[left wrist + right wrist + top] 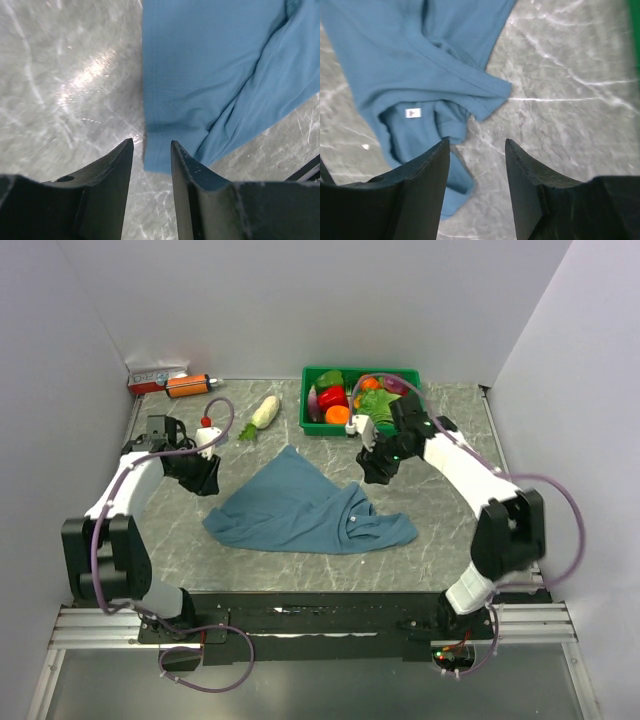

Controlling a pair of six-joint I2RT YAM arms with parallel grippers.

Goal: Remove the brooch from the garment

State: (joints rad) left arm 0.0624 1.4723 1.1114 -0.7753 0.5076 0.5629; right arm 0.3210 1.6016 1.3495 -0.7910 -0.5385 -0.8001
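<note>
The garment (300,510), a teal-blue top, lies crumpled flat on the marble table's middle, its small white neck label (413,113) facing up near the right end. No brooch shows in any view. My left gripper (207,480) hovers just off the garment's upper-left edge. In the left wrist view its jaws (152,144) stand open with nothing between them, and the cloth's hem (160,150) lies just beyond the tips. My right gripper (372,470) hangs at the garment's upper-right corner, open and empty (477,142) over bare table beside the cloth (470,82).
A green bin (304,405) of toy vegetables stands at the back, close behind the right arm. A white radish (265,412), an orange bottle (190,385) and a red-and-white box (155,375) sit at the back left. White walls enclose the table.
</note>
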